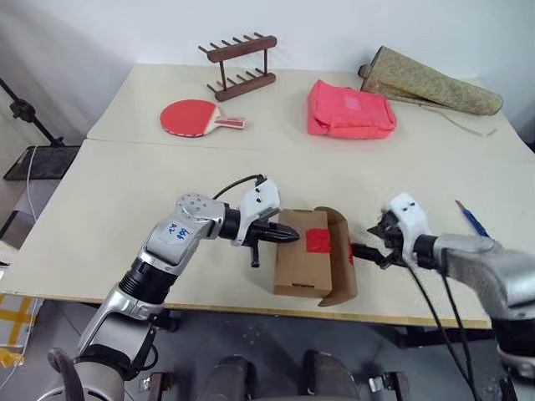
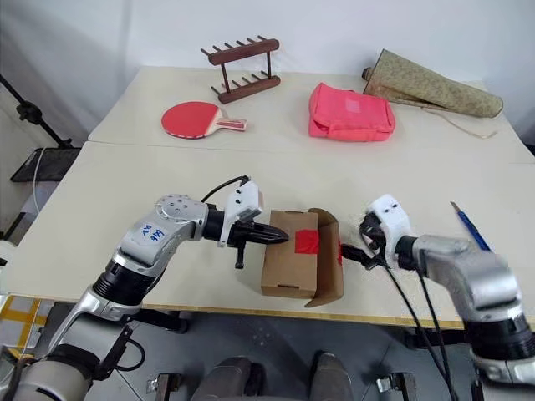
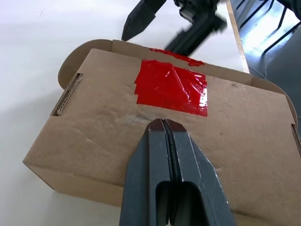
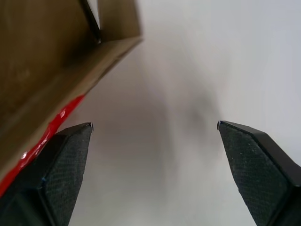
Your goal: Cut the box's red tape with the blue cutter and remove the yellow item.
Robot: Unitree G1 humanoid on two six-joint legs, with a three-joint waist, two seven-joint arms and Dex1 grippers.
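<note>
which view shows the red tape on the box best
The left wrist view: the red tape sits large and unobstructed on the box top, wrinkles visible, just beyond the shut left gripper. Both eye views show it as a small red patch beside the raised flap. The right wrist view catches only a red sliver along the flap's edge.

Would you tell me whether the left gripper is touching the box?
Touching: in the left wrist view, the shut left gripper presses its tips onto the box just short of the red tape.

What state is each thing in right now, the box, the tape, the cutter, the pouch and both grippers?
Box: flap lifted at its right side.
Tape: on the box top, wrinkled.
Cutter: lying on the table, unheld.
Pouch: closed, flat.
Left gripper: shut, over the box.
Right gripper: open, at the flap.
</note>
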